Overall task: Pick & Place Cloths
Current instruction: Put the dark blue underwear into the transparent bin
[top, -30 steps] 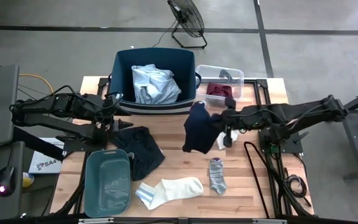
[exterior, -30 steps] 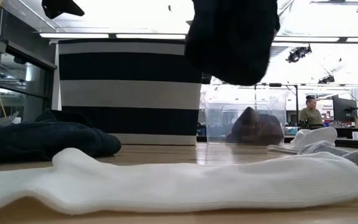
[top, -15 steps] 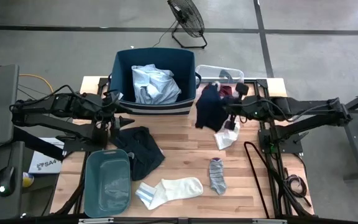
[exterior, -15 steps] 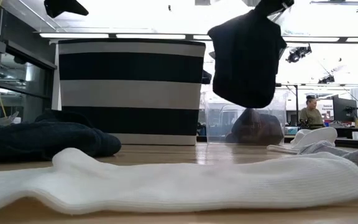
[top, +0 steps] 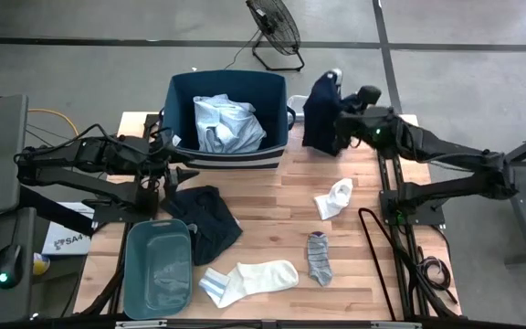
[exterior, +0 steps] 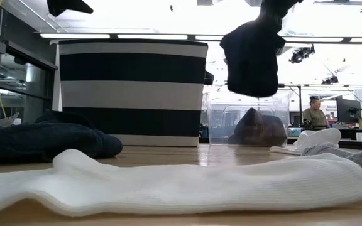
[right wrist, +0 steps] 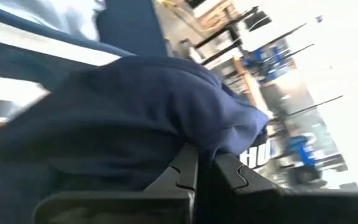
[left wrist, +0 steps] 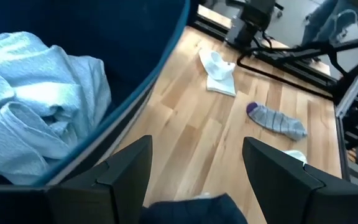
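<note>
My right gripper is shut on a navy cloth at the table's far edge, just right of the navy bin. The cloth hangs above the clear box, where a maroon piece lies. A light blue shirt lies in the bin. On the table lie a dark piece, a long white sock, a grey sock and a small white sock. My left gripper stands open by the bin's near left corner, above the dark piece. My right gripper pinches a bunched part of the navy cloth between its two fingers; how many layers I cannot tell. The fingers come nearly level from the table's right side. The cloth bulges over the fingertips and hangs below them, clear of the table and the box.
A teal tub stands at the near left. The bin's striped wall rises at the far middle. A fan stands on the floor beyond the table. Bare wood lies between the dark piece and the small white sock.
My right gripper has swung from over the table's middle toward the far edge and rolled its wrist, carrying the navy cloth up over the clear box. The cloth stays clear of the table and hangs more bunched. The small white sock beneath it now shows whole.
</note>
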